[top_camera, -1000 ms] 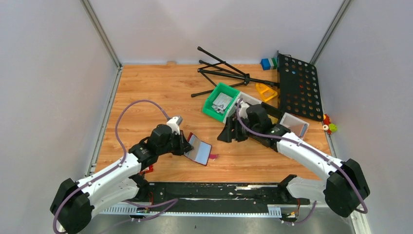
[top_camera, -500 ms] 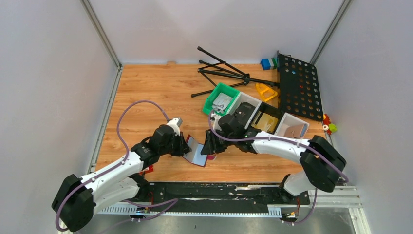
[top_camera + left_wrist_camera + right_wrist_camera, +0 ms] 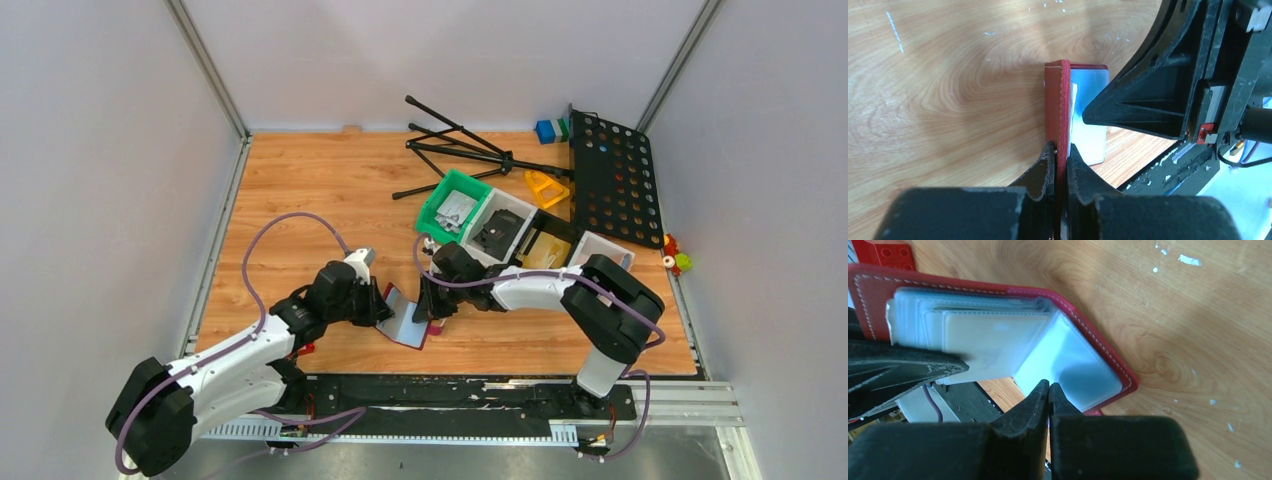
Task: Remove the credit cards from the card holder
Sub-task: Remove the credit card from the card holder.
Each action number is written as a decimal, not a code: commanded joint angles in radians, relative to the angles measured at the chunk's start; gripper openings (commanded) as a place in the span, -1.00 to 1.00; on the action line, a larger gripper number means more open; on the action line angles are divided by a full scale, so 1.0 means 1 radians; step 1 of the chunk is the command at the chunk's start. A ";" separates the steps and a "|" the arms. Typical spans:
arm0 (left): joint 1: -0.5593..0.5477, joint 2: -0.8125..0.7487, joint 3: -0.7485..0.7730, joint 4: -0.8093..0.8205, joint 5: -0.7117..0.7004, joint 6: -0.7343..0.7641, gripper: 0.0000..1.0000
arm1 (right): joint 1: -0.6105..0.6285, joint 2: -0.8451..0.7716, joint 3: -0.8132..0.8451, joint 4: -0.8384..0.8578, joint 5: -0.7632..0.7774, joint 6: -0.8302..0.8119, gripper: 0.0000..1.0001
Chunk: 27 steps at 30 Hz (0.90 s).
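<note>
Open dark-red leather-like card holder (image 3: pixel 406 318) standing between two arms.
Left gripper (image 3: pixel 1059 148) clamps its cover edge; right gripper (image 3: pixel 1048 385), jaws closed together, touches the clear inner sleeve (image 3: pixel 1068 367).

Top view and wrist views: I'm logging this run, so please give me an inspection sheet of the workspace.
Surface: wooden table, white specks.
Job's things: card holder open, clear sleeves showing, no loose card seen.
Clutter: green bin, tripod, perforated panel, red block.
Claws: left claw shut on card holder's cover; right claw shut, tips at the sleeves.
Cables: purple cable looped, clear of the holder.
Surroundings: grey walls.
</note>
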State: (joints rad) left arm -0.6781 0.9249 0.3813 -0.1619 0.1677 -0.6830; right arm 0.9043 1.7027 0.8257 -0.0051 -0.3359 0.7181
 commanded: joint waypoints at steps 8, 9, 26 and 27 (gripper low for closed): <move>0.005 -0.022 -0.050 0.157 0.151 -0.020 -0.50 | 0.005 0.038 0.032 0.056 0.011 0.004 -0.93; 0.004 -0.021 -0.049 0.181 0.156 -0.023 -0.49 | 0.005 0.040 0.034 0.055 0.010 0.003 -0.94; 0.005 -0.024 -0.049 0.181 0.177 -0.034 -1.00 | 0.005 -0.008 0.010 0.010 0.057 -0.015 -0.93; 0.005 -0.029 -0.049 0.182 0.176 -0.037 -1.00 | 0.005 -0.014 0.005 0.009 0.060 -0.016 -0.93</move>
State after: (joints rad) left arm -0.6731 0.9237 0.3336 -0.0402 0.3092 -0.6987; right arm 0.9051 1.7363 0.8330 0.0090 -0.3248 0.7273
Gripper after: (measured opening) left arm 0.044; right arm 0.035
